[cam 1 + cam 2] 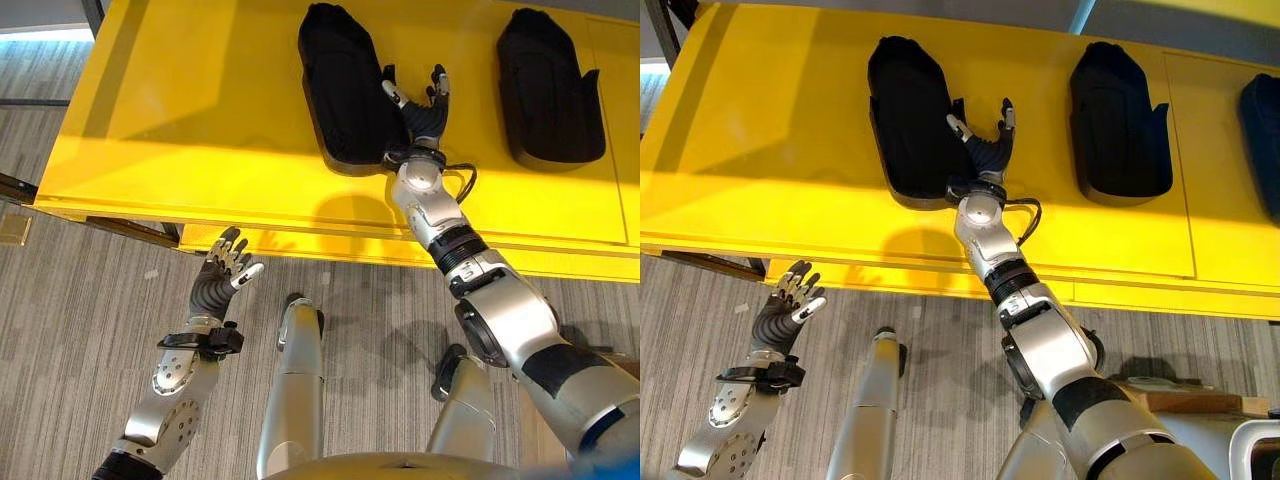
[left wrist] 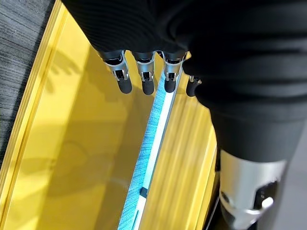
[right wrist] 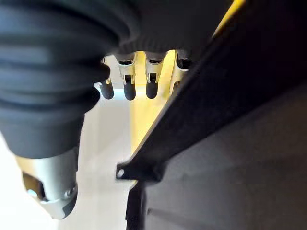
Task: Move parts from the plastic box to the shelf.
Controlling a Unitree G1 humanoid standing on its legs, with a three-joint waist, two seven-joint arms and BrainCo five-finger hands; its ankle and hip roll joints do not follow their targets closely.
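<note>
On the yellow shelf lie three dark parts: one part near its middle, a second part well apart toward the right, a third farther right. The right hand rests over the shelf just beside the first part's right edge, fingers spread and straight, gripping nothing. The left hand hangs off the shelf's front edge, above the grey floor, fingers relaxed and holding nothing.
</note>
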